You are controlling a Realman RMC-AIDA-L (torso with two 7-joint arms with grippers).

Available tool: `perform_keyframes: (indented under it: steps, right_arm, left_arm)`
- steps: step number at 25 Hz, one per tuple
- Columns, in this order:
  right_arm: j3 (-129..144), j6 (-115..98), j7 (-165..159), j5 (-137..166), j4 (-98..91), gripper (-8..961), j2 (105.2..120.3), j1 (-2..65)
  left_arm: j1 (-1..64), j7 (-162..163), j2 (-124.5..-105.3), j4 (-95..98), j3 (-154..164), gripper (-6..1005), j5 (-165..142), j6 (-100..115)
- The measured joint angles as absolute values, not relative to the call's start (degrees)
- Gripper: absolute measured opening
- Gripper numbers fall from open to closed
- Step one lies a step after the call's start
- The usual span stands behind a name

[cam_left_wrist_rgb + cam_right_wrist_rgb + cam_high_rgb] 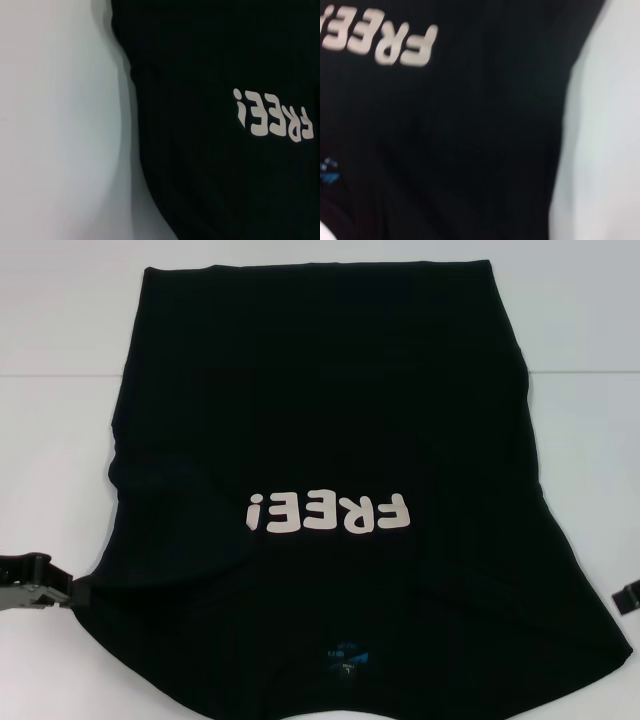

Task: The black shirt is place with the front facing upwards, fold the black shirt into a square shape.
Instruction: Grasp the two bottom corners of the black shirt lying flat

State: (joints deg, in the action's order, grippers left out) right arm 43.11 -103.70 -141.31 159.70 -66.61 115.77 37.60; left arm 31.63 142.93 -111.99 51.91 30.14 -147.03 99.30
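Note:
The black shirt [330, 430] lies spread on the white table [60, 390], front up. Its white "FREE!" lettering [328, 512] reads upside down from here, and the small blue neck label [343, 655] sits near the front edge. My left gripper [45, 585] is at the far left, right against the shirt's near left edge. Only a tip of my right gripper [627, 596] shows at the far right, just off the shirt's right edge. The left wrist view shows the shirt's edge [135, 130] and lettering [272, 117]; the right wrist view shows cloth [485, 140] and lettering [380, 42].
Bare white table surface lies on both sides of the shirt [600, 390] and beyond its far hem. The shirt's near part runs out of the head view at the bottom.

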Motion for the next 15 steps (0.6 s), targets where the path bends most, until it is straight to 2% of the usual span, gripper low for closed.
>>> perform_keyframes:
  steps: [15]
  right_arm:
    - [52.37,-98.86,-139.04,160.36,-61.22,725,117.31,37.16]
  left_arm:
    - [31.59,142.91,-111.96,51.62,30.15,36,-147.04,98.52]
